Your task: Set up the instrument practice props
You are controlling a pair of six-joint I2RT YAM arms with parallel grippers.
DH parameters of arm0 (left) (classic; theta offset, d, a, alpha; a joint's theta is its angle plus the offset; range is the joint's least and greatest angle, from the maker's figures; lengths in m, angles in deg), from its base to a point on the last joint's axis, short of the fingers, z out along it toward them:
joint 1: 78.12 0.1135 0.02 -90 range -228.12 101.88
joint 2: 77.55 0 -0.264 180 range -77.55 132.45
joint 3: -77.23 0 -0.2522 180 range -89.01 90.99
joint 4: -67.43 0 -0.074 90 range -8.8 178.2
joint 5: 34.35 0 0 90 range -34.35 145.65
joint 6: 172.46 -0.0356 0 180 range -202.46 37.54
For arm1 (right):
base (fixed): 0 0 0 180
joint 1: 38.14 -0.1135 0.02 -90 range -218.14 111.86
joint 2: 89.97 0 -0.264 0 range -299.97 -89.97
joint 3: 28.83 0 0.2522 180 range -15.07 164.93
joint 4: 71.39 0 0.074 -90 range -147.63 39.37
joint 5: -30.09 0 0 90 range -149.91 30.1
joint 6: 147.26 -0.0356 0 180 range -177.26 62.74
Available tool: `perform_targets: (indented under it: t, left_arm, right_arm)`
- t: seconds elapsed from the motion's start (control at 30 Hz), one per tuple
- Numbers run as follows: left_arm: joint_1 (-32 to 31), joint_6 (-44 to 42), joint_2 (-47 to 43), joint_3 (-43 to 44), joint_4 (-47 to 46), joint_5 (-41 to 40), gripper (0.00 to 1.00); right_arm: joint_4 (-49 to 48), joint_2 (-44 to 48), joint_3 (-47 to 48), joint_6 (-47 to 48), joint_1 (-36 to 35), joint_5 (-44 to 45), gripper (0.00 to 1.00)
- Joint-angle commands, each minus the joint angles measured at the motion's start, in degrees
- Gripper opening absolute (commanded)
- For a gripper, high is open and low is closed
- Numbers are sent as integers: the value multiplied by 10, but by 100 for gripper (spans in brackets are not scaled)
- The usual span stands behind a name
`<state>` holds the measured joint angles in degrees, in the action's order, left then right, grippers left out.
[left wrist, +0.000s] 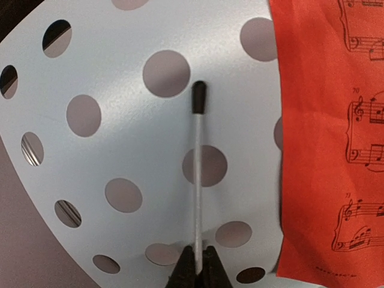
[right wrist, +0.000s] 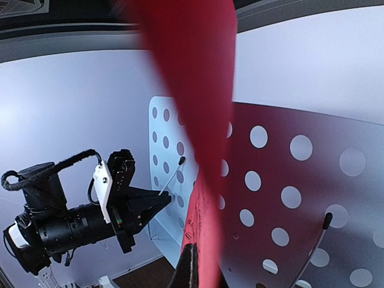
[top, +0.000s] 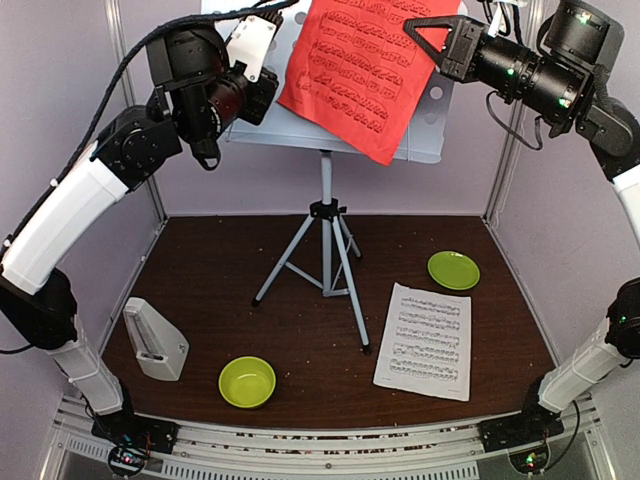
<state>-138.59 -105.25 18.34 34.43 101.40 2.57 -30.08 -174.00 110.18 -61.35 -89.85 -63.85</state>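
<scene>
The pale perforated music stand (top: 330, 135) stands on tripod legs at the back centre. The red sheet (top: 365, 70) lies tilted on its desk. My right gripper (top: 412, 30) is shut on the red sheet's upper right edge; in the right wrist view the sheet (right wrist: 192, 90) runs up from my jaws (right wrist: 198, 267). My left gripper (top: 274, 95) is at the desk's left side, shut on the stand's thin page-holder wire (left wrist: 198, 180). The white sheet (top: 425, 340) lies flat on the table at the right. The grey pyramid metronome (top: 155, 340) stands front left.
A lime-green bowl (top: 247, 381) sits front centre and a flat green plate (top: 453, 270) at the right, behind the white sheet. The tripod legs (top: 330, 255) spread over the table's middle. A second page-holder wire (right wrist: 321, 240) lies on the desk's right side.
</scene>
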Motion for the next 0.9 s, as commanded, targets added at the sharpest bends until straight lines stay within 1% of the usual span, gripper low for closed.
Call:
perform_targets:
  t: [0.0, 0.13, 0.3, 0.53, 0.87]
  left_arm:
    - [4, 2, -37, -34, -79, 26, 0]
    - [4, -13, -78, -111, -156, 75, 0]
    - [4, -42, -103, -150, -185, 171, 0]
    - [5, -57, -109, -173, -201, 205, 0]
    - [16, -54, -140, -234, -230, 255, 0]
  right_arm:
    - [-12, 8, -5, 16, 3, 8, 0]
    - [-15, 6, -6, 22, 3, 16, 0]
    - [-20, -7, 6, 38, 3, 17, 0]
    - [-14, -49, 55, 98, 2, 4, 0]
    - [-60, -107, 97, 115, 0, -16, 0]
